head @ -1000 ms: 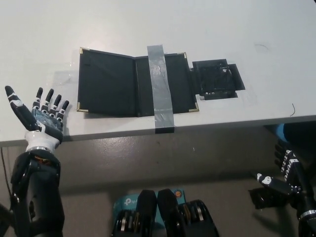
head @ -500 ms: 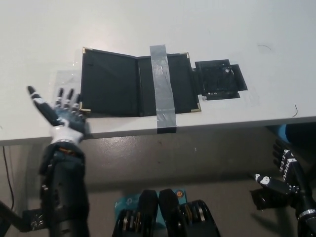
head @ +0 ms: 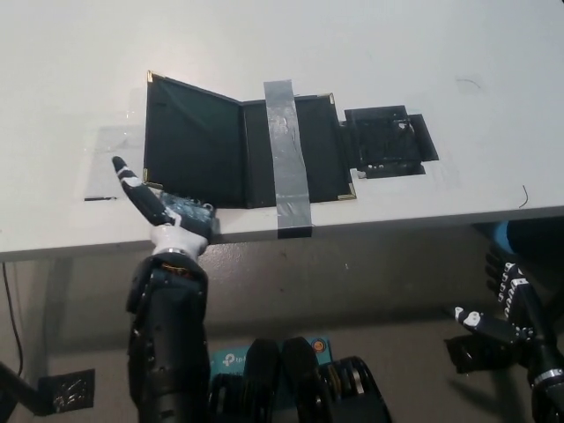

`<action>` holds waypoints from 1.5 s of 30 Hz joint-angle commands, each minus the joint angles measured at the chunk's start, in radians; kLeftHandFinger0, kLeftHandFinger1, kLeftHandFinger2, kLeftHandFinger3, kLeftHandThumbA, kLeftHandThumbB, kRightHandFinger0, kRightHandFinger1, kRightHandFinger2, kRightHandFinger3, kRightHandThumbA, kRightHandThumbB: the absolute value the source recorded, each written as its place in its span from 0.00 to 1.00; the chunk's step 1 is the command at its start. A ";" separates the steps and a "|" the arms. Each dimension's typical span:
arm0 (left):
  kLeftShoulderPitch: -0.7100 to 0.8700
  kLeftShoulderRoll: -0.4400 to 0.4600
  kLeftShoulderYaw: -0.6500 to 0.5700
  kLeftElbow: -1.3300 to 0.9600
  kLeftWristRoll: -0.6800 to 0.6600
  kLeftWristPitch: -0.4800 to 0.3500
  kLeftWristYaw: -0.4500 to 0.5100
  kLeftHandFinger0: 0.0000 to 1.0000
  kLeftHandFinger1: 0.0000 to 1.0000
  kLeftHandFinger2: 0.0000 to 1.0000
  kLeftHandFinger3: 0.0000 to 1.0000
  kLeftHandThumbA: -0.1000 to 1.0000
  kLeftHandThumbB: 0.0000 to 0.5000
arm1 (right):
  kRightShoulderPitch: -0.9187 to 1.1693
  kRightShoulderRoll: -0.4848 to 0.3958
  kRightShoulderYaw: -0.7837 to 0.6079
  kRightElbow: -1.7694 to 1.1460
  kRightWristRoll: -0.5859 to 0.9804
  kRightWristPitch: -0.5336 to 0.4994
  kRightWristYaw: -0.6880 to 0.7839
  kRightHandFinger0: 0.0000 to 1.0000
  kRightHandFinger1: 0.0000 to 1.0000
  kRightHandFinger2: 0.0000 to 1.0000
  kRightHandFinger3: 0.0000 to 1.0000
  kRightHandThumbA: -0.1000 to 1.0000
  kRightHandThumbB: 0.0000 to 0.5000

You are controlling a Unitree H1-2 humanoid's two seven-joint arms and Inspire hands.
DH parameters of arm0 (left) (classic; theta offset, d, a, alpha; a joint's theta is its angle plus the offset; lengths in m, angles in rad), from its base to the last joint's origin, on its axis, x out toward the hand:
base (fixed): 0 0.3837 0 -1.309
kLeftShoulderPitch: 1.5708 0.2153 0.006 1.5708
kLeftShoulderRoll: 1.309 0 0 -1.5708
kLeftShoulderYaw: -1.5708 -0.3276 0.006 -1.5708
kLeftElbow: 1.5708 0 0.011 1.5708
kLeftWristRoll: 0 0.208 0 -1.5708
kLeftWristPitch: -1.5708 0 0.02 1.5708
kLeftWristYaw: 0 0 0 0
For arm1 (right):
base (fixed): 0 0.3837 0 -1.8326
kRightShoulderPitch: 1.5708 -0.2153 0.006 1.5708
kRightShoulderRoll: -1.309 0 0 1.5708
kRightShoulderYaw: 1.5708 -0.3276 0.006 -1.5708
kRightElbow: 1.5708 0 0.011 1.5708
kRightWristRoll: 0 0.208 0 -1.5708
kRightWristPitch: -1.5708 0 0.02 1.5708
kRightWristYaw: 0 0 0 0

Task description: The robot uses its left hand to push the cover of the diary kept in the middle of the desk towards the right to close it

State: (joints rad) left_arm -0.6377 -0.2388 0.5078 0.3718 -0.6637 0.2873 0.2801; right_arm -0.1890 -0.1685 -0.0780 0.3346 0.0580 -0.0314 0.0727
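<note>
Note black open diary [head: 238,141] with brass corners, mid-desk, grey tape strip [head: 286,154] across right page; left cover tilted up. White left hand [head: 172,216] under cover's near corner, fingers hidden: spread unclear. Black right hand [head: 511,304] below white matte desk [head: 352,35] edge, fingers spread, empty.

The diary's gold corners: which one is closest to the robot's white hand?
The gold corner at the near left of the diary, beside the left hand. The other gold corners lie farther off, along the back edge or at the right end.

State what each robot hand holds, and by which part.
Nothing is gripped. The left robot hand is open, fingers under the diary cover at its near-left edge. The right robot hand rests low, empty.
</note>
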 commanded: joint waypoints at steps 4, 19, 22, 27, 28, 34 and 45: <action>-0.005 -0.007 -0.087 -0.006 0.069 -0.031 -0.022 1.00 1.00 1.00 1.00 1.00 0.16 | -0.017 -0.007 0.007 -0.024 -0.003 -0.038 0.008 1.00 1.00 1.00 1.00 1.00 1.00; 0.013 0.291 -0.770 0.058 0.655 -0.029 -0.123 1.00 1.00 1.00 1.00 1.00 0.46 | -0.013 -0.016 0.016 -0.029 -0.002 -0.036 0.023 1.00 1.00 1.00 1.00 1.00 1.00; 0.002 0.329 -0.851 0.074 0.685 -0.029 -0.150 1.00 1.00 1.00 1.00 1.00 0.47 | -0.012 -0.016 0.017 -0.032 -0.001 -0.038 0.024 1.00 1.00 1.00 1.00 1.00 1.00; -0.012 0.362 -0.936 0.078 0.715 0.003 -0.150 1.00 1.00 1.00 1.00 1.00 0.53 | -0.017 -0.019 0.022 -0.031 -0.006 -0.040 0.026 1.00 1.00 1.00 1.00 1.00 1.00; -0.019 0.375 -0.972 0.076 0.741 0.018 -0.158 1.00 1.00 1.00 1.00 1.00 0.56 | -0.017 -0.019 0.024 -0.032 -0.005 -0.040 0.029 1.00 1.00 1.00 1.00 1.00 1.00; -0.067 0.446 -1.173 0.087 0.926 0.047 -0.184 1.00 1.00 1.00 1.00 1.00 0.52 | -0.017 -0.021 0.036 -0.045 -0.015 -0.035 0.028 1.00 1.00 1.00 1.00 1.00 1.00; -0.199 0.477 -1.476 0.159 1.177 0.183 -0.281 1.00 1.00 1.00 1.00 1.00 0.40 | -0.018 -0.011 0.078 -0.059 -0.021 -0.023 0.046 1.00 1.00 1.00 1.00 1.00 1.00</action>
State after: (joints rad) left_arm -0.7509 0.2544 -0.7696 0.4551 0.2351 0.3134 0.2332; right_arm -0.1850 -0.1682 -0.0276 0.3332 0.0503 -0.0298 0.0777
